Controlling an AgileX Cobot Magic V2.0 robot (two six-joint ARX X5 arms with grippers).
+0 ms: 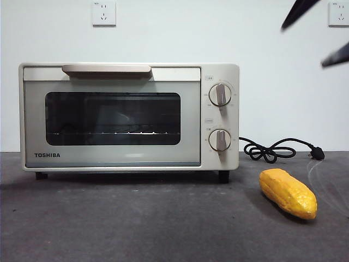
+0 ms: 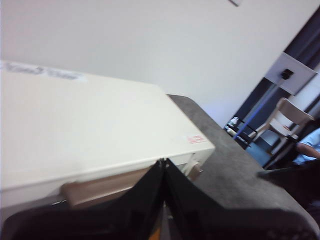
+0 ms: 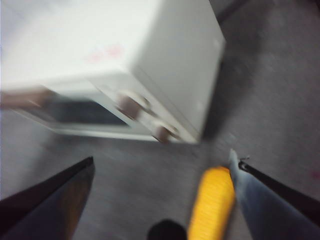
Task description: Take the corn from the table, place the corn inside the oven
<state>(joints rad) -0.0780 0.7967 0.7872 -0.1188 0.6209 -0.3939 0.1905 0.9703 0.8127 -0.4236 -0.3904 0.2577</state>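
Spanning the scene, the tabletop (image 1: pixel 136 229) carries the oven (image 1: pixel 129 116), door closed. Right claw (image 3: pixel 160 200), spread wide and empty, hangs over the corn (image 1: pixel 288 192) lying toward the right edge; centre, then descend. Left claw (image 2: pixel 163 165), closed and empty, sits in front of the oven. Open room surrounds the cob.

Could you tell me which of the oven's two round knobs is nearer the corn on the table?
The lower knob: it sits beneath the upper knob on the oven, closer to the corn.
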